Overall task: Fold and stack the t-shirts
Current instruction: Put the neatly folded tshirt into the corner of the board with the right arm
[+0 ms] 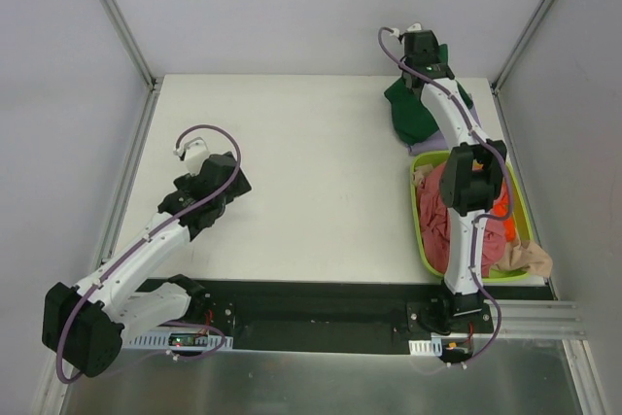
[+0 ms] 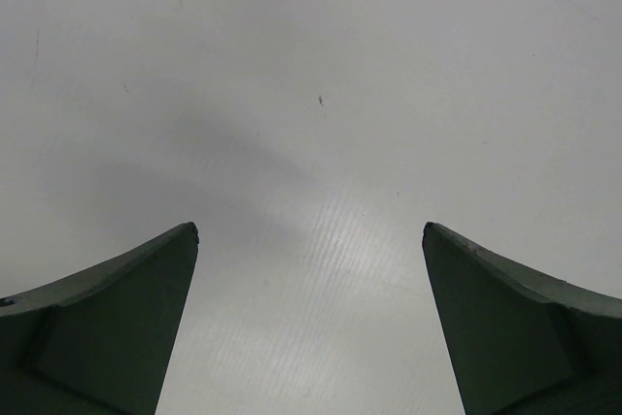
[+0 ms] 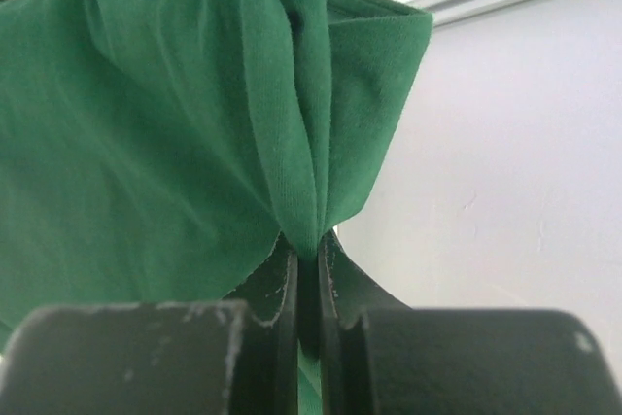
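The dark green t-shirt (image 3: 146, 143) is clenched by the right gripper (image 3: 307, 252) on 1 thin fold, which could be pulled free; the left gripper (image 2: 311, 232) is spread, holding nothing.

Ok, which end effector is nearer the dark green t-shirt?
Right. The right end effector is clamped on the dark green t-shirt; the left end effector is open over bare table, far to its left.

- The basket (image 1: 414, 230) sits on the table's (image 1: 311, 172) near right part.
- A t-shirt heap (image 1: 437, 216) lies in the basket; 1 draped t-shirt (image 1: 525, 258) hangs over its near right corner.
- Behind the basket, at the far right corner, is the far t-shirt (image 1: 408, 114), pinched in the right gripper (image 3: 309, 259).
- 1 t-shirt edge (image 1: 428, 148) shows between the far t-shirt and the basket.
- The left gripper (image 2: 311, 230) hangs over the table's left half, well apart from the basket.
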Robot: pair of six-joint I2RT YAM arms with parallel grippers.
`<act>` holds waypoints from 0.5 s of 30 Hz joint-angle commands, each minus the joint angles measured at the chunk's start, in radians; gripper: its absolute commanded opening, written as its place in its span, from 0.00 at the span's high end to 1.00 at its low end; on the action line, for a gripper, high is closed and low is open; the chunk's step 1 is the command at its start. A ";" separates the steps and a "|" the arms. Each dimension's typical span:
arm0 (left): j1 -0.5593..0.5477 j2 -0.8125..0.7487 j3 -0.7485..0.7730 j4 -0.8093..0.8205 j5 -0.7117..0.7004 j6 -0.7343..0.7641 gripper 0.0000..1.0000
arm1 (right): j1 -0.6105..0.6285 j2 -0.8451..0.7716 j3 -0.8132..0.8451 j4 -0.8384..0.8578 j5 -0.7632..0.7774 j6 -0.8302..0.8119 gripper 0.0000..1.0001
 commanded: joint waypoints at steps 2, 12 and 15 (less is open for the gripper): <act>0.008 0.034 0.039 -0.018 -0.010 -0.006 0.01 | -0.053 -0.003 0.064 0.011 -0.004 0.059 1.00; 0.008 0.083 0.062 -0.020 0.005 -0.009 0.01 | -0.174 0.057 0.065 -0.015 -0.144 0.172 0.99; 0.008 0.092 0.069 -0.018 0.005 -0.007 0.01 | -0.217 0.074 0.064 -0.021 -0.230 0.220 0.97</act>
